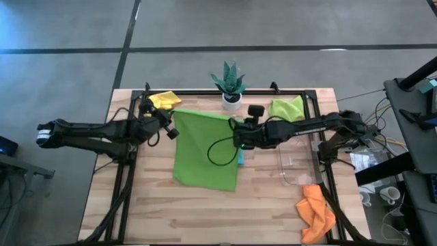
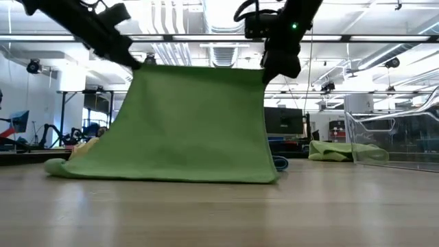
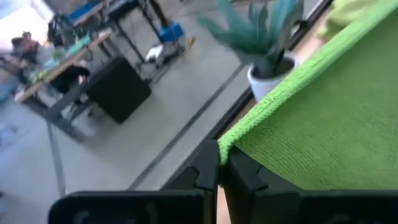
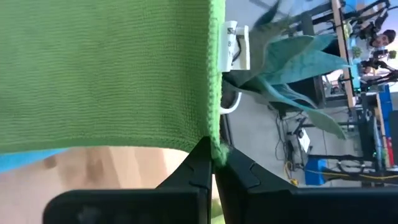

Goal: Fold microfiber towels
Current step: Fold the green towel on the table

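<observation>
High view: the left gripper (image 1: 171,130) at 9 o'clock and the right gripper (image 1: 237,140) at 3 o'clock each pinch a top corner of the green towel (image 1: 205,154), lifting that edge so the cloth hangs straight, its lower hem trailing on the surface (image 1: 205,219), likely ready for folding over.

Two arms, both matte black, built of slim jointed segments. Left arm (image 1: 102,131): pale grey band near far end, black cables bundled along its length. Right arm (image 1: 307,126): loose black cable looping below wrist, small black box-shaped camera on top, tiny green light glowing on wrist housing. Left gripper (image 3: 221,171) and right gripper (image 4: 213,163): black angular fingers with stepped, notched inner edges, mounted on broad flat black crossbar.
</observation>
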Controlling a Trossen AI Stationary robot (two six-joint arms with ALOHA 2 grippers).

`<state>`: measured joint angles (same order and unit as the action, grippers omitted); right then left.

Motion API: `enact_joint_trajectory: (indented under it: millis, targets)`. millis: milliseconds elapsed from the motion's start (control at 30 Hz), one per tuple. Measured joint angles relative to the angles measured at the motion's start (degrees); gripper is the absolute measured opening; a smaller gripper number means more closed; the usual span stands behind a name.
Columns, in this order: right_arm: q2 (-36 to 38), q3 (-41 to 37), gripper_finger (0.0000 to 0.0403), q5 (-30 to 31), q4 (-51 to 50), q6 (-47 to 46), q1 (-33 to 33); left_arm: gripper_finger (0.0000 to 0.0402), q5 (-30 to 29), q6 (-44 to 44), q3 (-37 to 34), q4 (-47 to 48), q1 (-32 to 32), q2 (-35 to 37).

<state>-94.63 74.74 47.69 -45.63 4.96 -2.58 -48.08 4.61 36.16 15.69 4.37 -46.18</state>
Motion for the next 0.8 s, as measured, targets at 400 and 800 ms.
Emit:
enact_joint_trajectory:
  millis: [400,800]
  targets:
    - [9.6,-14.1,0.0009,-9.8,10.4,-2.0,-4.8,0.0,10.2,-3.1,-0.2,6.3,-3.8,-1.4]
    - [10.3,-16.7,0.0009,-19.4,17.3,-7.5,-11.0,0.0,16.3,-0.2,-0.2,14.3,-7.2,-1.5]
